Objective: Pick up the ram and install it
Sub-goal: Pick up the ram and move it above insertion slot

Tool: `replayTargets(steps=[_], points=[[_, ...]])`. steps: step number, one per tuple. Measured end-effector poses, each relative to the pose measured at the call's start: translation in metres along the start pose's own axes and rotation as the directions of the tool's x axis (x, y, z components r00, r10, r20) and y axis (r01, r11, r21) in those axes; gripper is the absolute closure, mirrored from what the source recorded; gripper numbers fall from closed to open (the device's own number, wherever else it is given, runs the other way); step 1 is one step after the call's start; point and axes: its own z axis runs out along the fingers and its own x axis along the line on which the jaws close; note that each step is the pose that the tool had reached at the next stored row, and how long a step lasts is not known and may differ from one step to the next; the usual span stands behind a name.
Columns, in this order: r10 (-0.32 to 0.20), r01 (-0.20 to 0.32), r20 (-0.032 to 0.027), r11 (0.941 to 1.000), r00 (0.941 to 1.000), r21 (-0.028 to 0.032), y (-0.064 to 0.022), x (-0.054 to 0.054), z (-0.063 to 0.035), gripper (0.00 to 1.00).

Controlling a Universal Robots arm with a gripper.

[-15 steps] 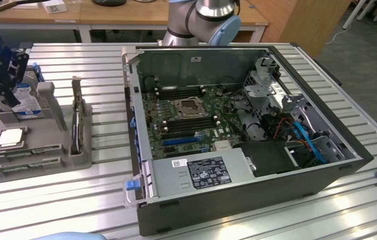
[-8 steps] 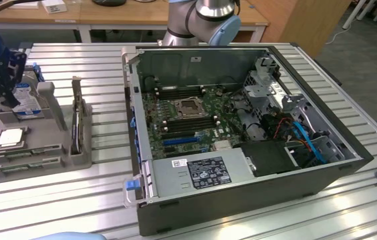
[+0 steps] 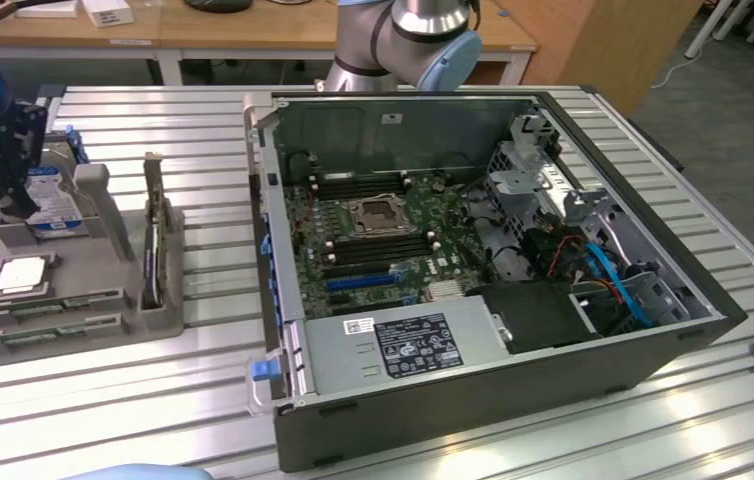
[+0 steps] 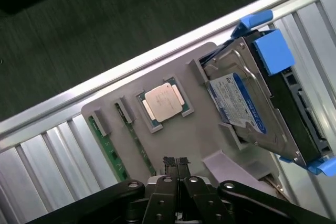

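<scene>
Ram (image 4: 108,152) stood on its long edge in a slot of the grey tray (image 4: 194,135), just beside the CPU (image 4: 163,102) and well apart from the case (image 3: 417,425). The gripper (image 4: 176,162) hung over the tray, its fingers (image 4: 169,166) pressed together on nothing. Lowered like that, they would likely strike the stick rather than straddle it. Its near end was hidden behind the gripper, and the case's memory slots were hard to make out.

Nothing can be read: print on the hard drive (image 4: 237,64) label (image 4: 234,102) and the power supply (image 3: 336,366) sticker (image 3: 411,345) is illegible.
</scene>
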Motion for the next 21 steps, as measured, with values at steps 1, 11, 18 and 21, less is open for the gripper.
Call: replayTargets(steps=[1, 11, 18, 21], points=[[-0.011, 0.011, -0.0011, 0.9999, 0.9999, -0.0001, 0.0, 0.0, 0.0002, 0.9], [-0.124, 0.124, -0.0052, 0.9922, 0.9923, 0.0082, 0.0, 0.0, 0.0007, 0.9], [-0.234, 0.234, -0.0153, 0.9722, 0.9721, 0.0046, 0.0, 0.0001, 0.0007, 0.9], [-0.276, 0.276, -0.0179, 0.9612, 0.9611, 0.0028, 0.0, 0.0, 0.0007, 0.9]])
